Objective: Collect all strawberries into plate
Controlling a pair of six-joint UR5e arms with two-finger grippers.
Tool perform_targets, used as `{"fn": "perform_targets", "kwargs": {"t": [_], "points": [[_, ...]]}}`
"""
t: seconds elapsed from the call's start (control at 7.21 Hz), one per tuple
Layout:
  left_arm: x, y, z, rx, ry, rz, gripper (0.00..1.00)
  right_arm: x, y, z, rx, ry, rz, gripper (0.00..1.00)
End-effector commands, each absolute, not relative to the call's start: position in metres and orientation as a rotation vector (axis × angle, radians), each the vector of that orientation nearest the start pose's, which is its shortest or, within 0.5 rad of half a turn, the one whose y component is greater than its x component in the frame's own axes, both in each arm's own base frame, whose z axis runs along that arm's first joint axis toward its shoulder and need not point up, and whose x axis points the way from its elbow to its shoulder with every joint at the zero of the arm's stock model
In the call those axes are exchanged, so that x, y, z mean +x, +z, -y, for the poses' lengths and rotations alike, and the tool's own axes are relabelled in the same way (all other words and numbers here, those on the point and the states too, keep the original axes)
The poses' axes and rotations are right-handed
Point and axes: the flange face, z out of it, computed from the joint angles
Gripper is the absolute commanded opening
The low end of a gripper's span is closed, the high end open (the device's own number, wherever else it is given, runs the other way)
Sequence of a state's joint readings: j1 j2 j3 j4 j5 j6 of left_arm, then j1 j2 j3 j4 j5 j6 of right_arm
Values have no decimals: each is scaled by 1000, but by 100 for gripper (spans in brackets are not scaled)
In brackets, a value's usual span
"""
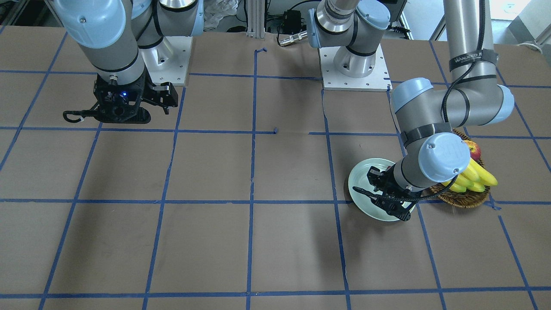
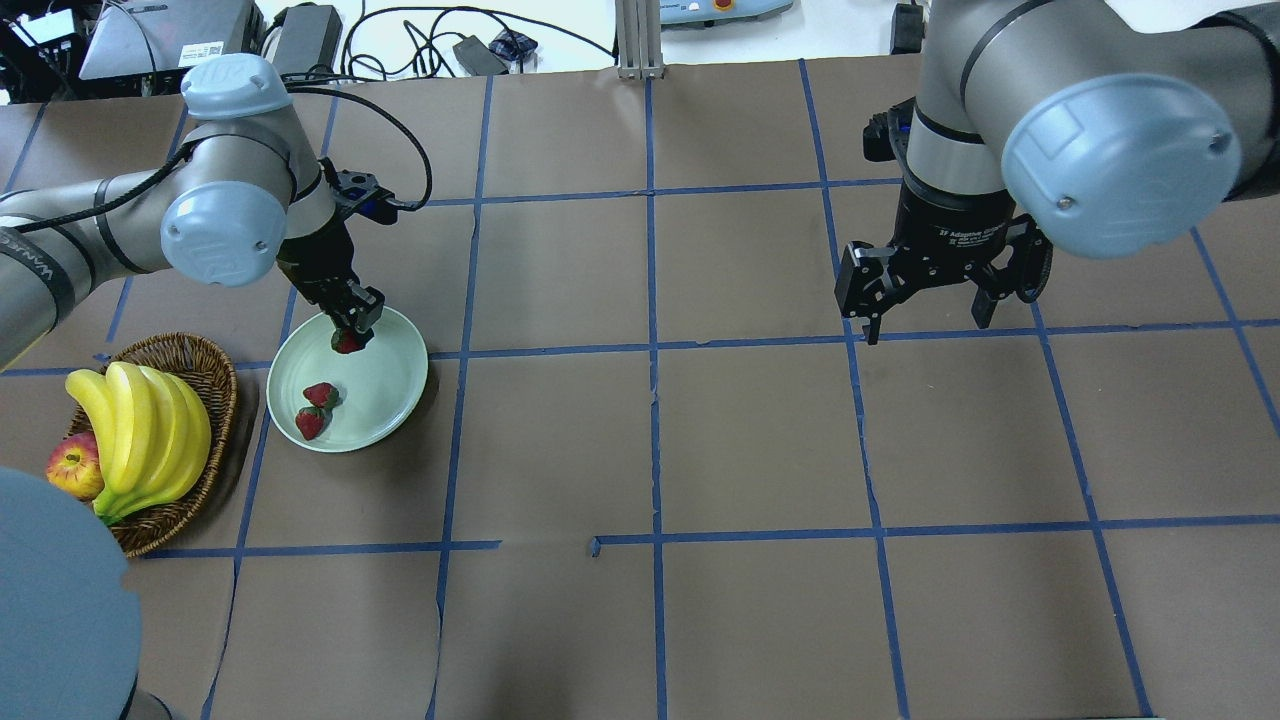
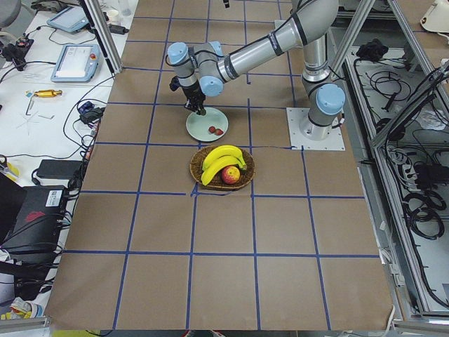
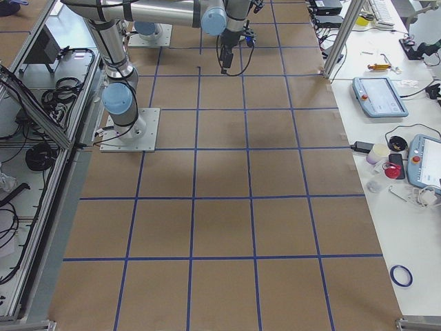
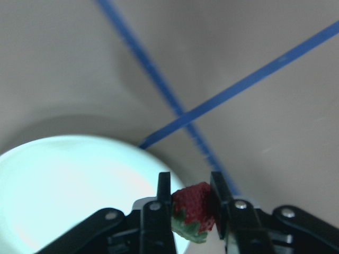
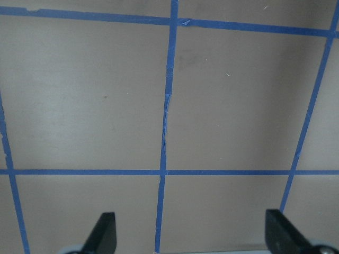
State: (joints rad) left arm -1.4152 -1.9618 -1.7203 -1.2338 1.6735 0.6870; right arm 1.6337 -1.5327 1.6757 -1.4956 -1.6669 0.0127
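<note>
The pale green plate (image 2: pixel 388 385) lies at the table's left, beside the basket. Two strawberries (image 2: pixel 320 393) (image 2: pixel 310 423) rest on it, close together. A third strawberry (image 2: pixel 347 343) is pinched in my left gripper (image 2: pixel 352 328), which hangs over the plate's far rim. The left wrist view shows this strawberry (image 5: pixel 193 208) between the fingers (image 5: pixel 163 198), above the plate's edge (image 5: pixel 69 180). My right gripper (image 2: pixel 926 328) hovers open over bare table at the far right, nothing between its fingers (image 6: pixel 106 233).
A brown wicker basket (image 2: pixel 218 385) with bananas (image 2: pixel 140 430) and an apple (image 2: pixel 72 468) sits just left of the plate. Blue tape lines grid the brown table. Cables and devices lie beyond the far edge.
</note>
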Motion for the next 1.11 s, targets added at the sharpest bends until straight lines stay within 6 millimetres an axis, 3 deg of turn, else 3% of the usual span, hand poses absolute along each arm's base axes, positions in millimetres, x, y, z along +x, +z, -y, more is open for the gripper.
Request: {"fn": "perform_targets", "kwargs": {"t": [0.0,0.14,0.55,0.69,0.83,0.97], "points": [[-27,234,588,813,362,-2998,95,154,415,472,-91,341,-3227,100],[-28,243,587,762,338,-3003,100,153,415,472,-94,339,-3228,100],[-45,286,582,452,210,-3016,100,153,415,472,-101,339,-3228,100],[-61,310,575,259,135,-3023,100,153,417,471,-96,332,-3230,100],[-94,333,565,92,56,-3023,100,153,419,470,-94,327,-3231,100],[-118,360,553,69,-6,-3019,100,153,422,470,-91,319,-3232,100]]}}
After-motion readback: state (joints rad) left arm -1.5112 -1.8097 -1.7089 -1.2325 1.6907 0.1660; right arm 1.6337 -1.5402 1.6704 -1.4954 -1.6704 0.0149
